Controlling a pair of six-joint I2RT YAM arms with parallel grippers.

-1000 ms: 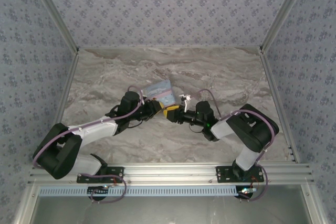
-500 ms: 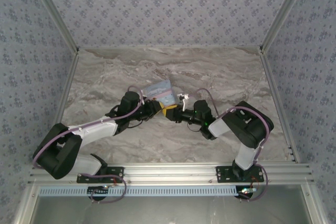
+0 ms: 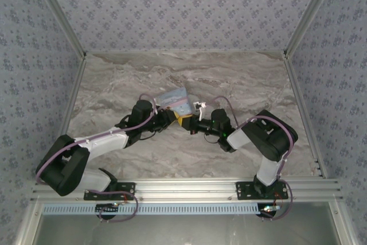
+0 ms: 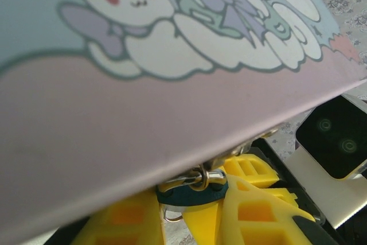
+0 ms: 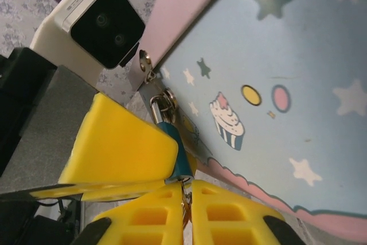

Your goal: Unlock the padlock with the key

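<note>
Marbled table (image 3: 241, 84), floral walls (image 3: 183, 10). Padlock (image 5: 179, 156), at 6 o'clock of tin (image 3: 174, 100), is clamped by left end effector (image 4: 192, 210); key (image 5: 184, 202) is pinched in right end effector (image 5: 186, 199). Right elbow (image 3: 275, 136) drawn inward versus 1 s ago.

Black-and-white arms (image 3: 106, 140) with purple cables (image 3: 285, 132), yellow gridded pincer fingers (image 5: 229, 213), one green light (image 3: 227, 136)
</note>
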